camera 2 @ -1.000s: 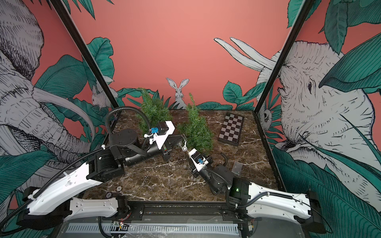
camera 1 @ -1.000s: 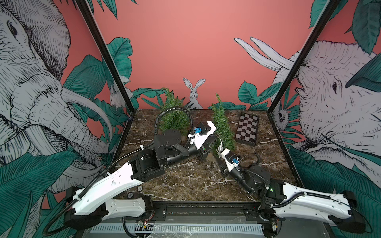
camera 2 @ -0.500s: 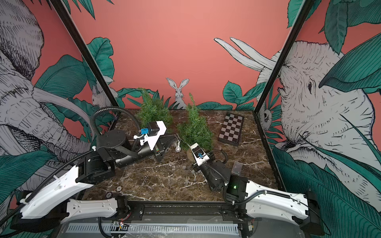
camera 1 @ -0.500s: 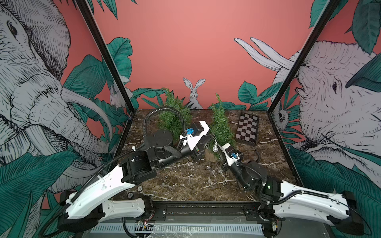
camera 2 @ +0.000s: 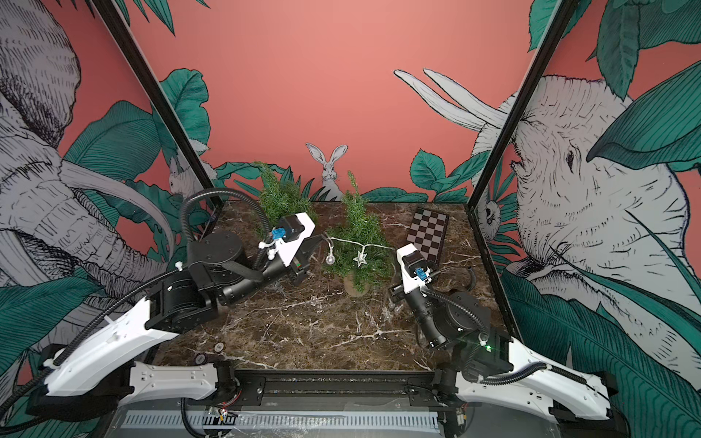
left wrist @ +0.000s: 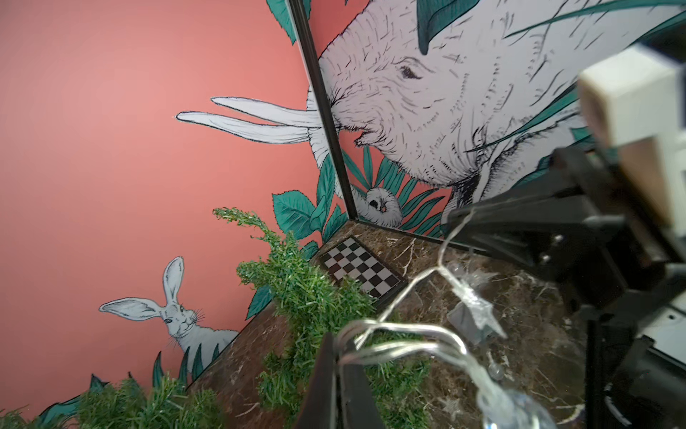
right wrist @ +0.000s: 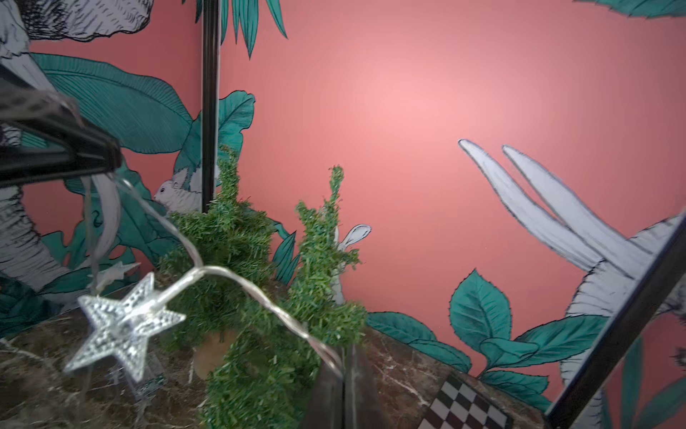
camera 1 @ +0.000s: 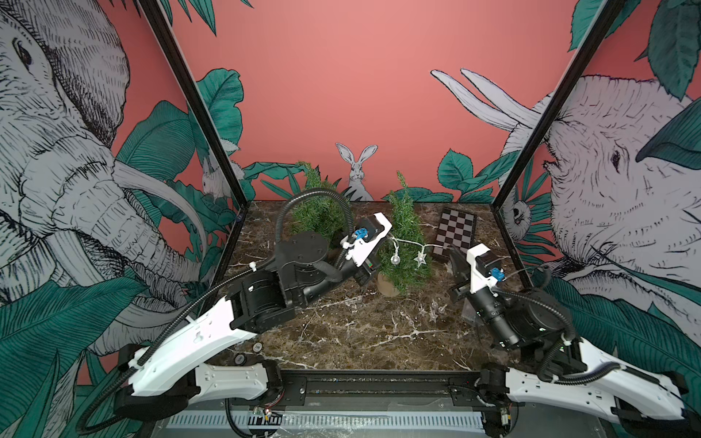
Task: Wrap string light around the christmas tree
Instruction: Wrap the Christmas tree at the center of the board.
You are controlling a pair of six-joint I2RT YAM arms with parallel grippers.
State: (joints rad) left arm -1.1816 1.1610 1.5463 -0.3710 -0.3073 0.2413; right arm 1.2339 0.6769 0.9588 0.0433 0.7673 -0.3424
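Holding the string light (camera 1: 407,242) taut in front of the christmas tree (camera 1: 406,242), I see in both top views my left tool (camera 1: 387,237) shut on one end and my right tool (camera 1: 453,253) shut on the other, the tree standing between them on the marble counter (camera 1: 341,330). A clear ball (camera 1: 395,259) and a silver star (camera 1: 419,259) hang from the wire across the lower branches. A second tree (camera 1: 320,212) stands behind my left arm near the back wall, and a checkerboard (camera 1: 455,235) lies toward the back right corner, just behind my right tool. The front half of the counter lies open, with a few loose ornaments (camera 1: 434,311) on it in front of the tree. In a top view the wire (camera 2: 352,242) runs level from my left tool (camera 2: 322,238) to my right tool (camera 2: 398,252), and the right wall frame (camera 2: 489,167) stands close beside my right arm.

From the left wrist, my left tool (left wrist: 336,345) has its fingers (left wrist: 319,379) pressed together on looped wire (left wrist: 401,334); the tree (left wrist: 308,297) is just beside them, the checkerboard (left wrist: 362,265) past it near the corner, and my right tool (left wrist: 451,219) pinches the far end.

From the right wrist, my right tool (right wrist: 343,371) is closed on the wire (right wrist: 260,293), the star (right wrist: 122,327) hangs near, both trees (right wrist: 297,308) stand ahead, and my left tool (right wrist: 111,163) grips the other end
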